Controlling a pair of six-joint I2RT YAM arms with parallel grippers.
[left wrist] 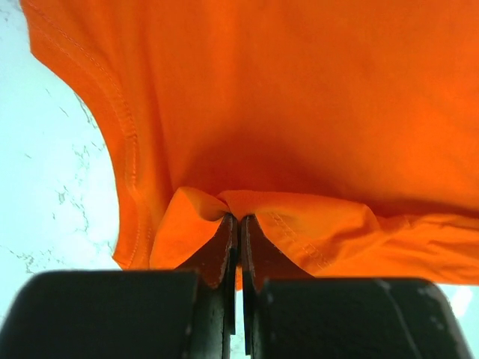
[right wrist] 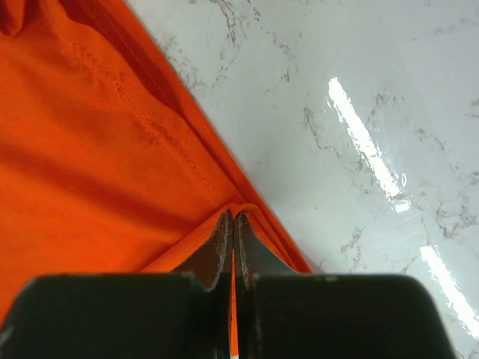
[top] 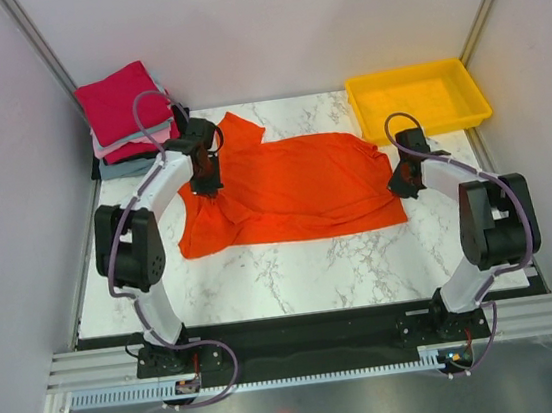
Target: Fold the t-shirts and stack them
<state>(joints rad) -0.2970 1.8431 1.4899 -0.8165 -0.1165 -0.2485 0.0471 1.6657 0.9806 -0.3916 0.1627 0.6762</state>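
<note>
The orange t-shirt (top: 299, 189) lies flat on the bench (top: 294, 270), long axis left to right. I have its left end, probably near the collar, clenched in the left pincer (left wrist: 238, 224); the right pincer (right wrist: 233, 221) clamps the right hem.

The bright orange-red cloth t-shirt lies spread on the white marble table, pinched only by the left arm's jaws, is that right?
Not only the left. The bright orange-red cloth t-shirt lies spread on the white marble table, pinched by both arms' jaws: the right wrist view shows the right arm's jaws shut on its edge.
</note>
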